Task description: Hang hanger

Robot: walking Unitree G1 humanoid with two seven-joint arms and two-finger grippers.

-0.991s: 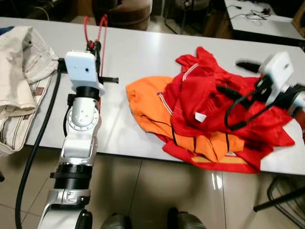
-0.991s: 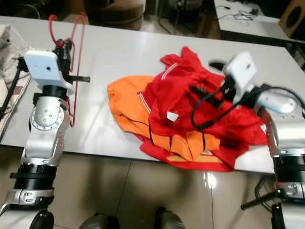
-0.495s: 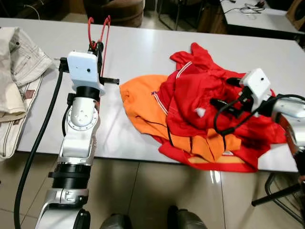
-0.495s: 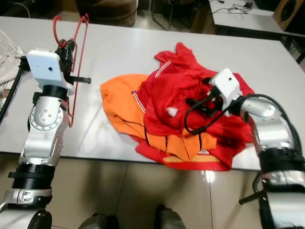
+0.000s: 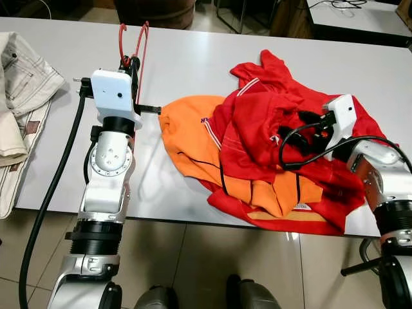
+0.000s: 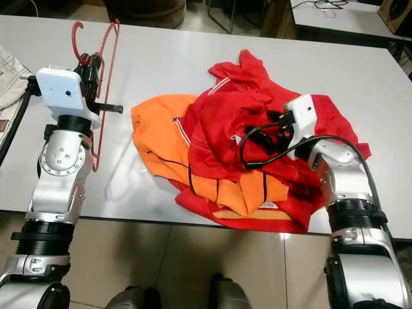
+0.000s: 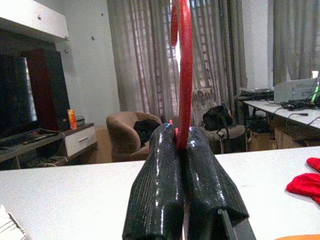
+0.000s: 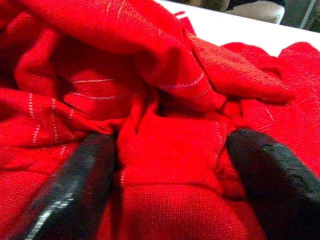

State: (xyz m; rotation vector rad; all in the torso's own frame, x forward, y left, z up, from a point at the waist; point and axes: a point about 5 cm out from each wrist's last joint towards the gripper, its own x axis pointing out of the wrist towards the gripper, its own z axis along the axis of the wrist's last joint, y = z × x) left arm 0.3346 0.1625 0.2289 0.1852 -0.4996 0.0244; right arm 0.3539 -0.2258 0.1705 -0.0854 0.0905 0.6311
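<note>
left gripper (image 7: 182,145) pinches red hanger (image 6: 106,61); right gripper (image 8: 172,165) straddles red shirt (image 5: 270,129).

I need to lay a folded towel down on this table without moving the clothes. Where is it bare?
The white table is bare along its far side, from the red hanger in the left claw across behind the red shirt. A smaller patch lies between the left arm and the orange shirt. The right half is crowded: both shirts, with the right claw open on red cloth.

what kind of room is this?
Likely a home living room used as a workspace: armchair, curtains and TV stand behind a long white table holding clothes.
</note>
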